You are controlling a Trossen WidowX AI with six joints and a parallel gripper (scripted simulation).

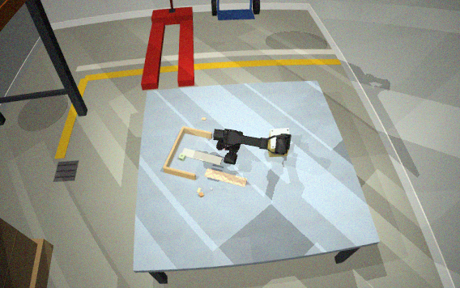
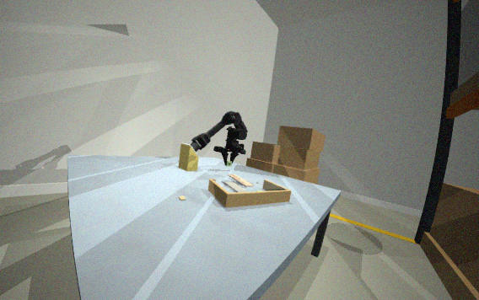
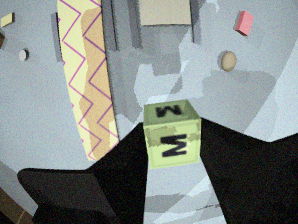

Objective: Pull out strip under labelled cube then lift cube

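The labelled cube point(image 2: 228, 163) point(image 3: 172, 145) is green with a black M. My gripper point(image 2: 229, 163) point(image 3: 168, 124) is shut on it and holds it above the table; the arm hides the cube in the top view. The strip with the zigzag pattern point(image 1: 225, 177) point(image 2: 240, 180) point(image 3: 90, 75) lies on the table outside the frame's open side, to the left of the cube in the wrist view. A plain pale strip point(image 1: 202, 156) point(image 2: 233, 185) point(image 3: 165, 11) lies partly inside the frame, with nothing seen on top of it.
A three-sided wooden frame point(image 1: 174, 149) point(image 2: 258, 199) stands on the table. A small green block point(image 1: 182, 157) lies inside it by the pale strip. Small loose pieces lie around, including a tan block point(image 1: 201, 194), a pink block point(image 3: 244, 23) and a brown rounded piece point(image 3: 228, 61).
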